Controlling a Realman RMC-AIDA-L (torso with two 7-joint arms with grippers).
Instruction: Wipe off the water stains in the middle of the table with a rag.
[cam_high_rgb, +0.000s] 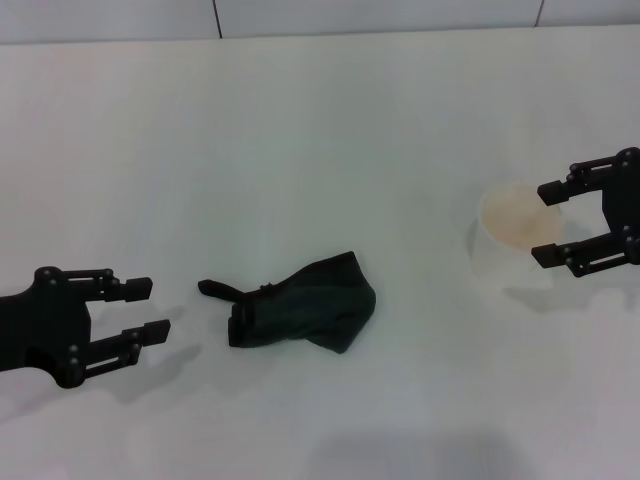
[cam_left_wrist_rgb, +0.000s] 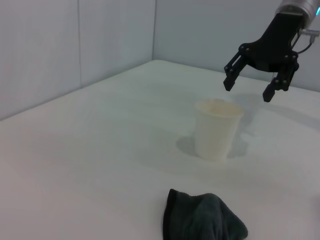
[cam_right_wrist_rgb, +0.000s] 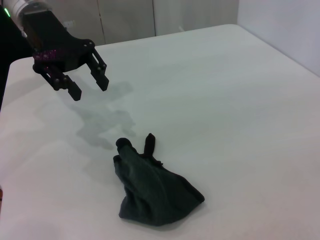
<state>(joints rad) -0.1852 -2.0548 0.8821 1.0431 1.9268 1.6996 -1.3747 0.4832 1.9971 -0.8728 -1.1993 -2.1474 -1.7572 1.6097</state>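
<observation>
The rag (cam_high_rgb: 305, 305) is a crumpled dark green-black cloth on the white table (cam_high_rgb: 300, 150), with its strap-like tab pointing toward my left gripper. It also shows in the left wrist view (cam_left_wrist_rgb: 202, 217) and the right wrist view (cam_right_wrist_rgb: 155, 192). My left gripper (cam_high_rgb: 145, 308) is open and empty, a short way from the tab and apart from it; it also shows in the right wrist view (cam_right_wrist_rgb: 90, 91). My right gripper (cam_high_rgb: 550, 222) is open and empty at the right. No orange-brown water stain shows on the tabletop in any view.
A translucent whitish cup (cam_high_rgb: 508, 240) stands upright at the right, its inside orange-tinted. The left wrist view shows the cup (cam_left_wrist_rgb: 216, 130) with the right gripper (cam_left_wrist_rgb: 250, 90) hovering just above and beyond its rim, not touching. Grey walls border the table's far edge.
</observation>
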